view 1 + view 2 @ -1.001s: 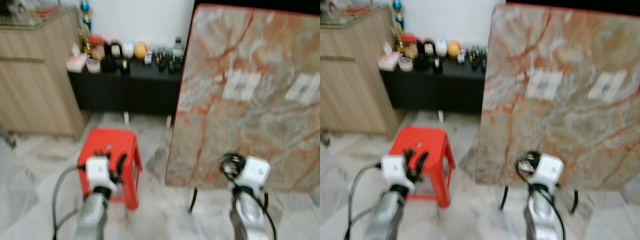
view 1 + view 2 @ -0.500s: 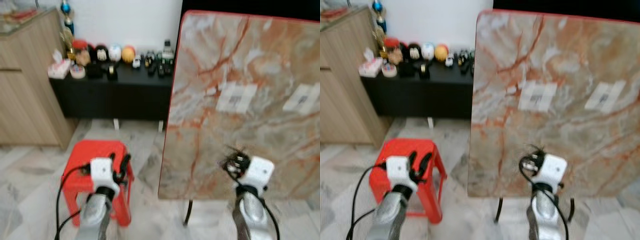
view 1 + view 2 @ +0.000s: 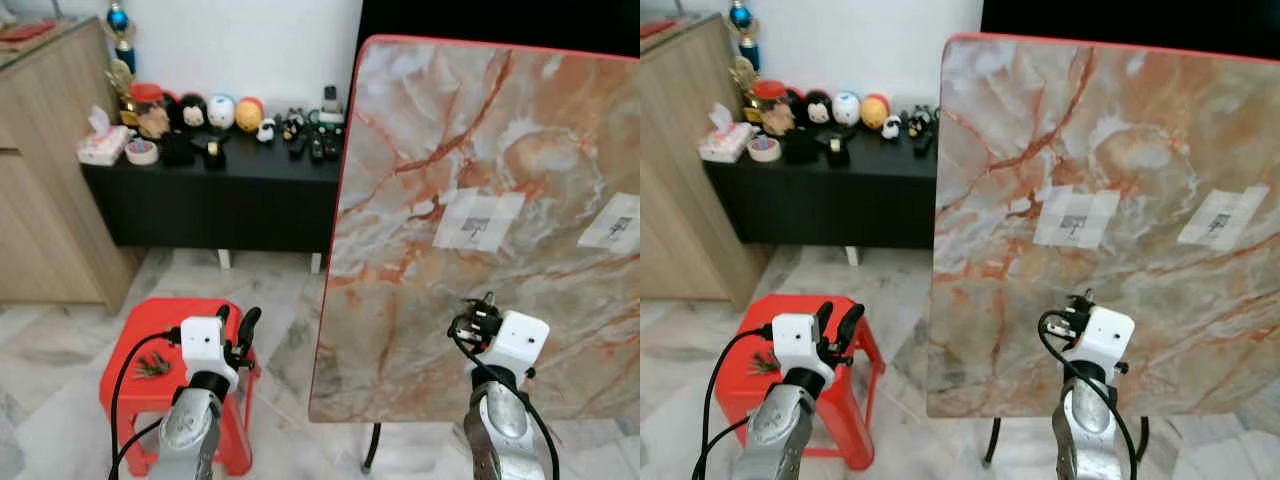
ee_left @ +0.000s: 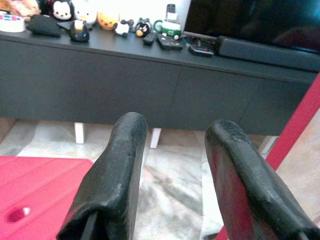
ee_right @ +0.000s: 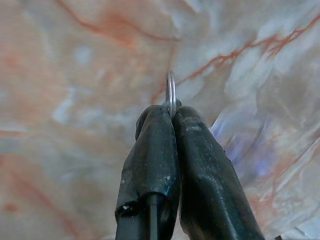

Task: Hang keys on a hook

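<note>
Left eye view: the left hand [image 3: 233, 325] is raised over a red stool [image 3: 135, 372], its 2 black fingers apart; a small bunch of keys [image 3: 153, 366] lies on the stool seat, beside the hand's cable. The right hand [image 3: 478, 312] is held up in front of a marble-patterned panel [image 3: 470, 150] with a red edge, which stands upright on thin dark legs.

Right eye view: the same scene from slightly to the side; 2 pale taped patches [image 3: 1074, 217] sit on the panel above the right hand. Whatever they carry is too small to make out — a hook cannot be confirmed.

Left wrist view: the 2 fingers [image 4: 112, 175] stand well apart with nothing between them. Beyond them are a long black cabinet [image 4: 130, 85] carrying small figurines and remote controls, a corner of the red stool, and the panel's red edge.

Right wrist view: the fingers [image 5: 150, 170] are pressed together, pinching a thin metal key ring [image 5: 170, 95] that sticks out past the tips, close to the marble surface. Any keys on the ring are hidden.

Room: white marble-look floor [image 3: 60, 330], a wooden cabinet [image 3: 45, 180] on the robot's left, a white wall behind the black cabinet.

Cut off: both arms below the wrists leave the eye views at the lower edge.
</note>
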{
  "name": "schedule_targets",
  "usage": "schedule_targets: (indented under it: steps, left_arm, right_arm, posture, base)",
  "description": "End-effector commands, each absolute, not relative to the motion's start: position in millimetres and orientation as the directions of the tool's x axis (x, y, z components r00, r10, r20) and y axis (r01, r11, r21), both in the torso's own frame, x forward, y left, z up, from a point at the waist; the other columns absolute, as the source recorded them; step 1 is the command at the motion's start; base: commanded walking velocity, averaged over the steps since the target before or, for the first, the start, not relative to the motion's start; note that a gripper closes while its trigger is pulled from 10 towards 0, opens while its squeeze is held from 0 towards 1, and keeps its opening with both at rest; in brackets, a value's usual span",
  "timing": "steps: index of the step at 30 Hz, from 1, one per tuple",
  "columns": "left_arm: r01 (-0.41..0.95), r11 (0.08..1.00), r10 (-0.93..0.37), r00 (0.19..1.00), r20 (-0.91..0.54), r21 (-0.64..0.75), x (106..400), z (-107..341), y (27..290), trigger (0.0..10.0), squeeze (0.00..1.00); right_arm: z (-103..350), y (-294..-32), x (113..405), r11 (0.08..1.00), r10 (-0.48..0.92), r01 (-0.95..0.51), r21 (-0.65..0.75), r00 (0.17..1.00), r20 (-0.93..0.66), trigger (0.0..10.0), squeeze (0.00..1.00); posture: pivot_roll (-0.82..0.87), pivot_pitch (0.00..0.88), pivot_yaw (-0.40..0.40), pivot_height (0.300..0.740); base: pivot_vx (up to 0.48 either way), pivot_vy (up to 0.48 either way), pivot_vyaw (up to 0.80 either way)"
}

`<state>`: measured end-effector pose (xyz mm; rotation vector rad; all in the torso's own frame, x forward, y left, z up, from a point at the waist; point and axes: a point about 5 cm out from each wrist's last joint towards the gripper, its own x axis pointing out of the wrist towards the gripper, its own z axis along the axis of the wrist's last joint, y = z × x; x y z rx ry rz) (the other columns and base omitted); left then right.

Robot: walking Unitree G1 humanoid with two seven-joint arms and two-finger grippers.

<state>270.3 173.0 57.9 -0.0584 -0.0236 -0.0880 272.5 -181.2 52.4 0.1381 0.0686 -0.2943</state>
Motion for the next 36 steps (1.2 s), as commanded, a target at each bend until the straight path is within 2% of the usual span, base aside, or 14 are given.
schedule_targets:
  steps: [1,9,15,19,25,30,36]
  left_arm:
    - [0.087,0.995,-0.086,0.996,0.016,-0.054,269,56,173,10.0,0.00]
    - [0.087,0.995,-0.087,0.996,0.002,-0.050,267,52,174,10.0,0.00]
    - [0.041,0.996,-0.044,0.998,-0.046,-0.076,263,41,184,10.0,0.00]
    - [0.042,0.996,-0.045,0.998,-0.039,-0.074,263,43,183,10.0,0.00]
    - [0.042,0.996,-0.045,0.999,-0.027,-0.076,265,45,181,10.0,0.00]
    - [0.042,0.996,-0.044,0.999,-0.021,-0.079,266,46,180,10.0,0.00]
    - [0.039,0.996,-0.040,0.999,-0.017,-0.079,266,47,181,10.0,0.00]
  right_arm:
    - [58,-182,274,0.950,-0.284,0.289,0.121,0.957,-0.057,10.0,0.00]
    - [65,-193,260,0.953,-0.303,0.304,-0.013,0.953,0.017,10.0,0.00]
    - [78,-200,256,0.923,-0.305,0.325,-0.205,0.944,0.123,10.0,0.00]
    - [92,-197,264,0.879,-0.278,0.334,-0.341,0.939,0.204,10.0,0.00]
    - [106,-188,280,0.816,-0.217,0.331,-0.474,0.935,0.280,10.0,0.00]
    - [110,-186,285,0.788,-0.203,0.341,-0.512,0.930,0.307,10.0,0.00]
    - [110,-199,288,0.712,-0.261,0.400,-0.577,0.914,0.312,10.0,0.00]
  posture:
    - [0.02,0.000,-0.118,0.740]
    - [0.02,0.000,-0.119,0.740]
    - [0.01,0.000,-0.112,0.740]
    - [0.02,0.000,-0.114,0.740]
    - [0.02,0.000,-0.117,0.740]
    - [0.02,0.000,-0.119,0.740]
    - [0.02,0.000,-0.121,0.740]
  base:
    - [0.000,0.000,0.00]
    - [0.000,0.000,0.00]
    - [0.000,0.000,0.00]
    - [0.000,0.000,0.00]
    - [0.000,0.000,0.00]
    - [0.000,0.000,0.00]
    - [0.000,0.000,0.00]
